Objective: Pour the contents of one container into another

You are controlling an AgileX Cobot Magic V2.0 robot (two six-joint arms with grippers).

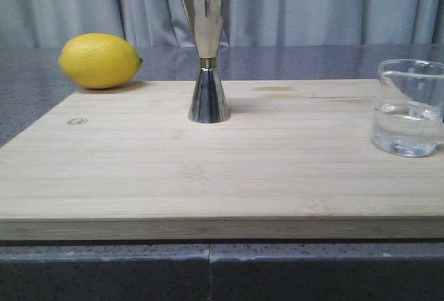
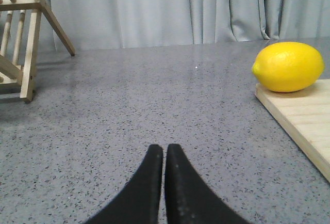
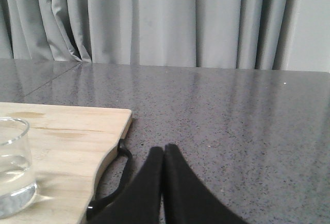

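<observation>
- While nothing is yet grasped, left gripper (image 2: 164,154) and right gripper (image 3: 164,157) both clenched tight on air, fingertips pressed together low over the grey countertop (image 2: 154,105), off either side of the cutting board (image 1: 208,169).
- Glass beaker (image 1: 411,107) upright at the board's right edge, about a third full of clear liquid; seen partly in the right wrist view (image 3: 14,167) near the board's right-hand corner.
- Likely light but fragile and smooth-walled, so slippery under hard pads; best taken around the mid-wall, above the liquid line and below the rim, with modest squeeze, pouring lip left free.
- Steel jigger (image 1: 206,55) upright toward the far edge, near the board's middle, well apart from the beaker.
- Probably rigid yet top-heavy on a narrow foot, easily tipped by a knock; small mouth calls for a slow, careful tilt.
- Lemon (image 1: 100,60) at the far left corner, apart from both.
</observation>
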